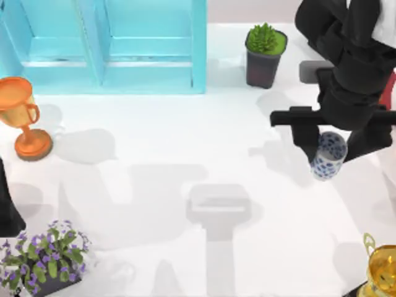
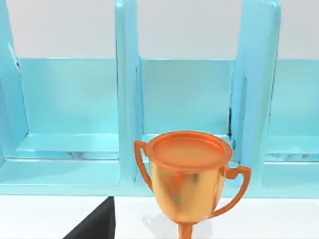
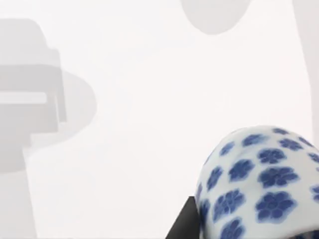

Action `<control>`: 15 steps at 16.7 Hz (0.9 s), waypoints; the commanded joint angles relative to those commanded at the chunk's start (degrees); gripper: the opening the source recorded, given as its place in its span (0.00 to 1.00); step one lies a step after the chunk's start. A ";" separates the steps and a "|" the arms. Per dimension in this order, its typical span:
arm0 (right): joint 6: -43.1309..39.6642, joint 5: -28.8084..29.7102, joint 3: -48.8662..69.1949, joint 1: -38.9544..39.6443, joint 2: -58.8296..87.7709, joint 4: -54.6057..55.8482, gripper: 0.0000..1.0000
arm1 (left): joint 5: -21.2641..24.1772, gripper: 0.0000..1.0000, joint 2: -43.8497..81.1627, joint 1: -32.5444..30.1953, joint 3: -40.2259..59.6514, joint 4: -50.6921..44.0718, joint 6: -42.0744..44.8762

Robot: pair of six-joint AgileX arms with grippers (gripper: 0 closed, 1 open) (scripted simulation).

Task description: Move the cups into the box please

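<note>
White table [image 1: 185, 154] is seen below; the patterned cup [image 1: 328, 155] is gripped between the jaws of the right gripper [image 1: 330, 147], lifted and tilted.

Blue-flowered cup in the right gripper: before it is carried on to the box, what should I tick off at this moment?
1. Grip: the right gripper has a finger on each side of the blue-flowered cup, held off the table. Ok.
2. Cup attitude: it looks tilted in the top view. Cannot tell whether that matters.
3. Target: the turquoise box sits at the table's far left; its compartments look empty. Ok.
4. Path: the potted succulent stands between cup and box, close to the likely route. Not ok unless cleared high.
5. Left arm: parked at the left edge near the orange trophy. Ok.
6. Second cup: cannot tell where it is.
</note>
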 joint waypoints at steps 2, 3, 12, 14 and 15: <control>-0.67 0.02 -0.01 -0.64 -0.71 -0.66 0.00 | 0.00 1.00 0.00 0.00 0.00 0.00 0.00; -0.67 0.02 -0.01 -0.64 -0.71 -0.66 0.00 | 0.00 1.00 0.00 0.00 0.00 0.00 0.00; -12.75 -0.08 3.89 -12.92 0.57 -3.80 0.00 | 0.00 1.00 0.00 0.00 0.00 0.00 0.00; -20.69 -0.04 5.37 -21.00 0.93 -5.55 0.00 | 0.00 1.00 0.00 0.00 0.00 0.00 0.00; -25.13 -0.01 6.09 -25.38 1.04 -6.42 0.00 | 0.00 1.00 0.00 0.00 0.00 0.00 0.00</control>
